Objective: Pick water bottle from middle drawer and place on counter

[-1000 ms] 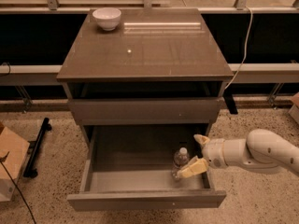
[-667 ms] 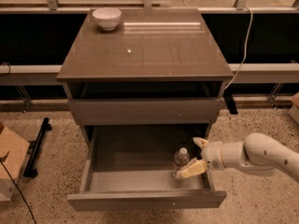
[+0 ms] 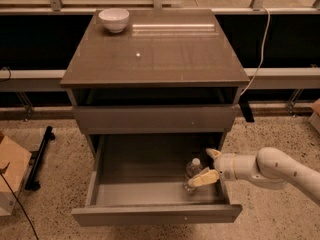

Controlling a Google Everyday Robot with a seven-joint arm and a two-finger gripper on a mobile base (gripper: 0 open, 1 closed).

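The middle drawer [image 3: 150, 186] is pulled out wide and shows a grey inside. The water bottle [image 3: 192, 173], clear with a white cap, stands upright near the drawer's right front corner. My gripper [image 3: 207, 166] reaches in from the right over the drawer's right side. Its two cream fingers [image 3: 203, 178] are spread, one behind the bottle and one in front of it, close to the bottle's right side. The counter [image 3: 155, 49] is the glossy brown-grey top of the cabinet, above the drawers.
A white bowl [image 3: 114, 19] stands at the counter's back left corner. A shut drawer front [image 3: 155, 118] sits above the open drawer. A cardboard box [image 3: 10, 176] and a black stand [image 3: 40, 156] lie on the floor at the left. A cable [image 3: 257, 59] hangs at the right.
The gripper has shifted slightly to the left, towards the bottle. The bottle and the drawer have not moved.
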